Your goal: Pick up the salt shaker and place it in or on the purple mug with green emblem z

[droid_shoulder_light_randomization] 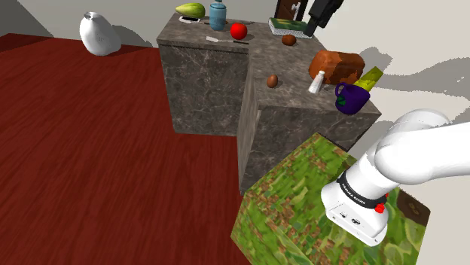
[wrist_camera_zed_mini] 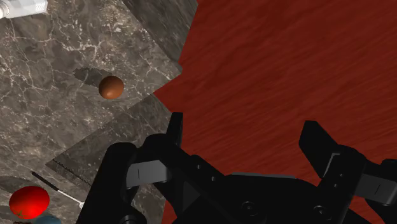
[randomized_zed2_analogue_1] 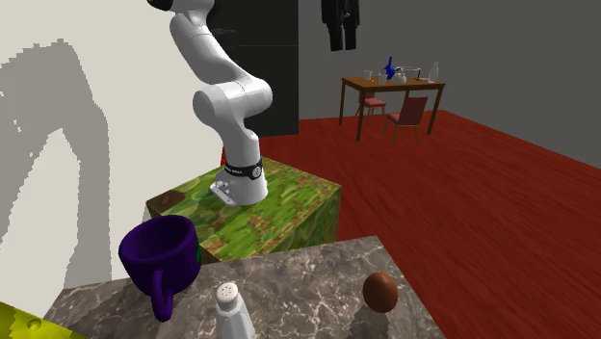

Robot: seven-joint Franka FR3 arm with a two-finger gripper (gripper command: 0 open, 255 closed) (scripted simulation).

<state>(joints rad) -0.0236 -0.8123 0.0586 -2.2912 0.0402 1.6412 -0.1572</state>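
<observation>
The white salt shaker [droid_shoulder_light_randomization: 318, 81] stands on the marble counter [droid_shoulder_light_randomization: 301, 113], just beside the purple mug [droid_shoulder_light_randomization: 351, 98]. From the second exterior view the shaker [randomized_zed2_analogue_1: 232, 310] is in front, with the mug [randomized_zed2_analogue_1: 161, 252] a little to its left. My black gripper [droid_shoulder_light_randomization: 320, 13] hangs high above the counter, far from both. In the wrist view the gripper [wrist_camera_zed_mini: 246, 137] is open with nothing between its fingers, over the red floor beside the counter's inner corner; the shaker [wrist_camera_zed_mini: 22, 6] lies far off. The gripper [randomized_zed2_analogue_1: 342, 27] points down.
A brown egg-shaped thing [droid_shoulder_light_randomization: 273, 80] lies near the shaker, another [droid_shoulder_light_randomization: 288, 40] further back. A red apple [droid_shoulder_light_randomization: 239, 30], knife, blue bottle [droid_shoulder_light_randomization: 218, 13], book [droid_shoulder_light_randomization: 290, 26] and brown loaf [droid_shoulder_light_randomization: 337, 64] share the counter. The mossy green stand [droid_shoulder_light_randomization: 316, 203] sits close by.
</observation>
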